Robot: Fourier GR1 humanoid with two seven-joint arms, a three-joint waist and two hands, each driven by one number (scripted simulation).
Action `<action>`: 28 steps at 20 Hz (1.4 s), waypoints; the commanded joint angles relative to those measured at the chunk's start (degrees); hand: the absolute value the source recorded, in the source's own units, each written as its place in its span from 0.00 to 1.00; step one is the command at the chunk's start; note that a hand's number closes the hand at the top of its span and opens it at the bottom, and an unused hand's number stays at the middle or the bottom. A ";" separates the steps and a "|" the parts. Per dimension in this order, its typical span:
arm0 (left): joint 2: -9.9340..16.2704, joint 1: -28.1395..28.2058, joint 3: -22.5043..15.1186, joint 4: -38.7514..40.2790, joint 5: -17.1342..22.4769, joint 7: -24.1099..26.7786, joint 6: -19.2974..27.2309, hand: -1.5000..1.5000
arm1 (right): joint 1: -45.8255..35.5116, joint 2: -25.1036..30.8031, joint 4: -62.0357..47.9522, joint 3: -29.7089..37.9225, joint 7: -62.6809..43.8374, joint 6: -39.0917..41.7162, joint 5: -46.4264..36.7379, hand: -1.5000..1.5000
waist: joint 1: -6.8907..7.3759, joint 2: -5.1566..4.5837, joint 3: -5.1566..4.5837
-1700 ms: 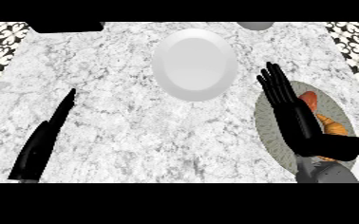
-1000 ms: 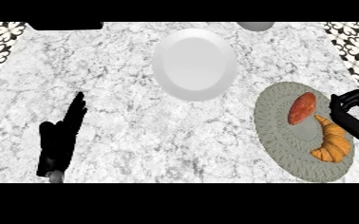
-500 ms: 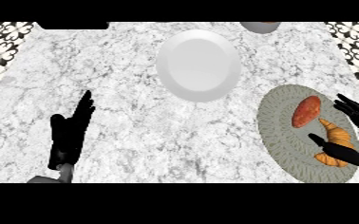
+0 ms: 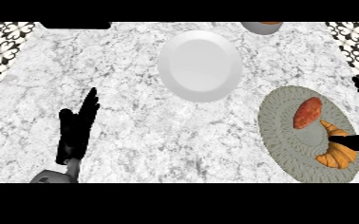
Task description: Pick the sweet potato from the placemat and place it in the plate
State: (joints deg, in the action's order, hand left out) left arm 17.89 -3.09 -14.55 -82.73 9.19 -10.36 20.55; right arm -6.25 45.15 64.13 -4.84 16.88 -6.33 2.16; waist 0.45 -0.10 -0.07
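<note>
Head view has the sweet potato (image 4: 307,113) lying on the round grey-green placemat (image 4: 280,133) at the right side of the marble counter (image 4: 140,99), untouched. A croissant (image 4: 335,147) lies just beside it on the same mat, its tip nearly at the potato's lower end. The white plate (image 4: 200,66) sits up and to the left, apart from the mat and with nothing on it.

Right hand (image 4: 349,142) is barely in frame, just a dark sliver at the right edge over the croissant, so I can't tell how its fingers stand. Left hand (image 4: 77,126) is at the lower left with fingers straight, open and holding nothing, just resting.

What could go wrong, I'd guess: the croissant is so close that fingers coming in from the right could nudge it, or close on it instead of the potato. The potato's rounded ends could also let it roll or slip out of a grasp taken too near a tip (the middle looks like the safer spot).

As for looks, it's a small reddish-orange oval, tapered at both ends, lying tilted with its upper end leaning right. Smooth skin as far as I can see.
</note>
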 commanded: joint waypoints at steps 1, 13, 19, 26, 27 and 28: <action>-0.74 -2.07 0.46 1.41 -0.53 -0.42 -0.24 0.50 | -3.00 3.49 -1.04 -4.25 -8.06 5.49 -4.37 0.00 | 0.11 -0.06 0.01; -2.12 0.11 3.75 4.22 -1.47 3.32 -5.06 0.50 | -11.47 -1.63 -2.44 -6.13 -21.68 19.73 -10.02 0.00 | -0.17 0.06 0.05; -0.55 1.52 6.48 -3.03 -2.33 -1.98 -6.61 0.50 | -10.91 -4.61 -10.09 -3.53 -13.98 19.84 -16.26 0.00 | -0.13 0.10 0.08; -5.84 0.61 5.03 -1.70 -8.06 -3.83 -4.79 0.50 | -13.66 -9.55 -14.03 -0.56 -13.06 20.80 -21.70 0.00 | -0.23 0.09 0.08; -5.25 3.31 7.42 0.27 -6.35 1.98 -7.62 0.50 | -10.79 -7.50 -9.41 0.90 -13.26 23.55 -20.78 0.00 | -0.39 0.14 0.06; -6.84 0.45 7.03 2.21 -6.95 1.10 -6.19 0.50 | -15.12 -7.66 -21.18 1.33 -6.58 21.98 -23.22 0.00 | -0.08 -0.01 0.09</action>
State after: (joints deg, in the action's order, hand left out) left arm 13.03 -2.03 -8.14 -82.68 3.20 -10.89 14.59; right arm -19.67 38.12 50.35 -5.20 4.93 15.71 -17.95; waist 0.25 -0.02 0.01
